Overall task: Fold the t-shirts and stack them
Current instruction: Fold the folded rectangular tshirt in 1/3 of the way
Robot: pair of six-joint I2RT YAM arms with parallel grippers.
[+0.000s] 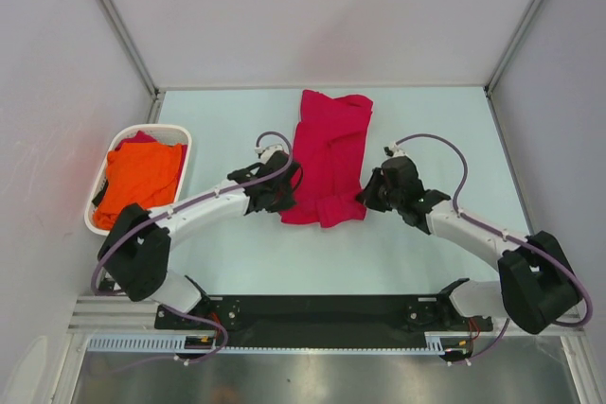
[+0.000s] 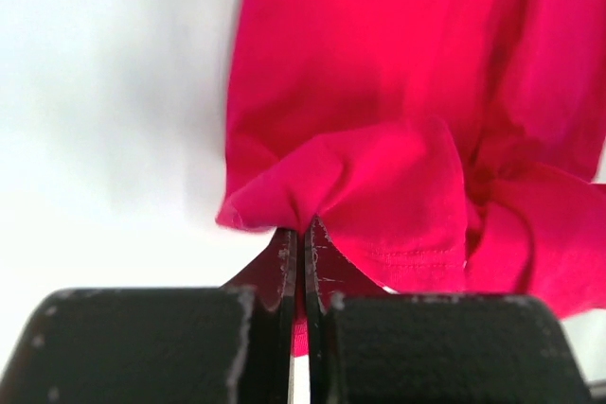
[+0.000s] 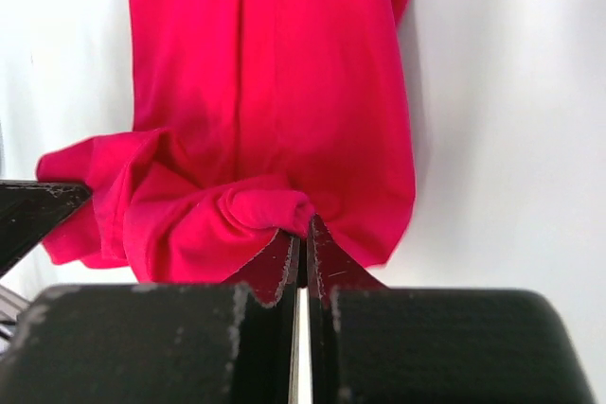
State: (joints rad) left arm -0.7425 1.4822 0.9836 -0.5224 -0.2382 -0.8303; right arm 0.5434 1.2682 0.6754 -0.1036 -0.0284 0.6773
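Crimson cloth t-shirt (image 1: 327,153) seems half-folded lengthwise; left tool (image 2: 298,234), right tool (image 3: 303,229) each pinch its near corners. Orange cloth t-shirt (image 1: 142,179) left of it, in white oval plastic basket (image 1: 182,134), not yet folded.

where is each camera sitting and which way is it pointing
Top external: above and behind the arms, looking down at the table, crimson t-shirt, and orange t-shirt in the white basket; both arms show.
Left wrist: on the left arm, facing out past the left gripper, shut on the crimson t-shirt's near edge.
Right wrist: likewise past the right gripper, shut on the same edge.
Shared: all see the crimson t-shirt.
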